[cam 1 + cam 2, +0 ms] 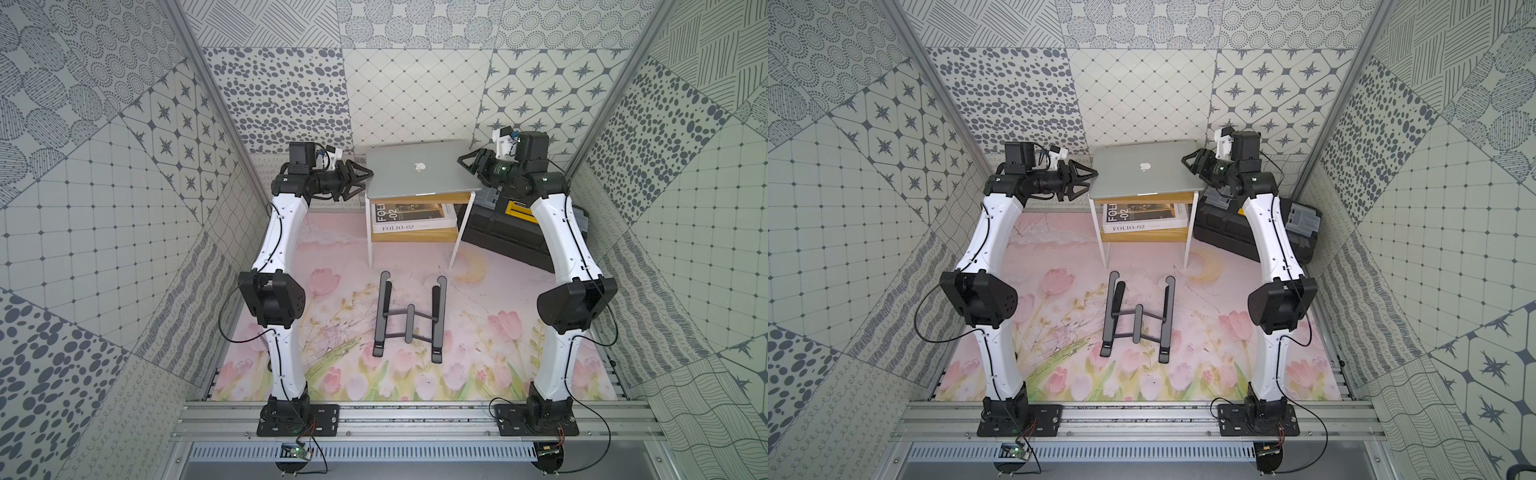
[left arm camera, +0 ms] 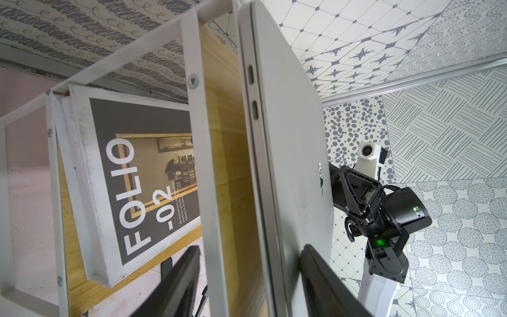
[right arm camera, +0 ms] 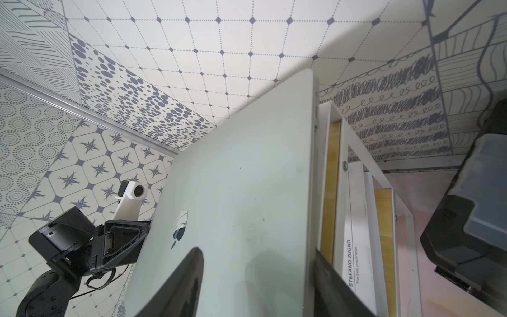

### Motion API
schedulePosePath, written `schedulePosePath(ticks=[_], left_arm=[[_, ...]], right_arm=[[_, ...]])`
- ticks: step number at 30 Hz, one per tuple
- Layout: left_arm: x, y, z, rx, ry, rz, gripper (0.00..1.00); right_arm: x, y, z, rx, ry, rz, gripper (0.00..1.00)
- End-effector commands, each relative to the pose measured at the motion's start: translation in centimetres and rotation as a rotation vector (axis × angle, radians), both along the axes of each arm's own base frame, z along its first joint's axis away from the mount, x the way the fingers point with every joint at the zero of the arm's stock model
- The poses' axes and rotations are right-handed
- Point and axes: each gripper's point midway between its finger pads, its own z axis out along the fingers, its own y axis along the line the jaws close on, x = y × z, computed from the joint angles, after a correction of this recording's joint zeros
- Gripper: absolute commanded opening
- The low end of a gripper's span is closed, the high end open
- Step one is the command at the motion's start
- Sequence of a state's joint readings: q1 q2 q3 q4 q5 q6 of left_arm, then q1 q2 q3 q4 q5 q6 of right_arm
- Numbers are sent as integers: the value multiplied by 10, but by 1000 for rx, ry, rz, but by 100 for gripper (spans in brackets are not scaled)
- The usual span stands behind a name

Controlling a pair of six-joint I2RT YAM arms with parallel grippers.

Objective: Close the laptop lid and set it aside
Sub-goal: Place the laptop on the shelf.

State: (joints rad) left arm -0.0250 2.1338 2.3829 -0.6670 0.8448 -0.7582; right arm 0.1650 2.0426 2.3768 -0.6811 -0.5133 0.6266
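The silver laptop lies shut and flat on the yellow shelf top at the back in both top views. Its laptop lid faces up and shows the apple logo. At the laptop's left edge my left gripper stands open, with one finger over the lid and the other under the shelf top. My right gripper is open at the laptop's right edge. One of its fingers hovers over the lid and the other sits below the edge.
A FOLIO-02 book lies on the shelf's lower board. A black toolbox stands right of the shelf, beside my right arm. The dark grey H-shaped stand lies on the flowered mat at mid-table.
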Motion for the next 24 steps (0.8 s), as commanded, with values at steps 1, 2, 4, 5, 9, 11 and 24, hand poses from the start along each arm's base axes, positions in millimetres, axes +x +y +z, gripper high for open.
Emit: schedulePosePath(ticks=[1,2,4,5,9,11,24], left_arm=[[-1,-2,1,2,-13,-11,61],[-1,-2,1,0,-14,-10,62],[-1,-3,2,-3,-17,-15,61],[-2,-3,3,-2,-21,-15,62],[-3,-3,4,0,-24,-14,62],[-3,-2,7,1,-31,-9,63],[-9,1,3,43,-31,-7,63]], right_arm=[[-8,13,-9,-82,-3,11,65],[-8,16,-10,-83,-2,12,66],[-7,18,-13,-90,4,9,67],[-6,18,-15,-98,6,7,68],[-7,19,-18,-122,1,1,73],[-8,22,-18,-138,-8,6,77],[0,-2,-21,-216,-38,-40,85]])
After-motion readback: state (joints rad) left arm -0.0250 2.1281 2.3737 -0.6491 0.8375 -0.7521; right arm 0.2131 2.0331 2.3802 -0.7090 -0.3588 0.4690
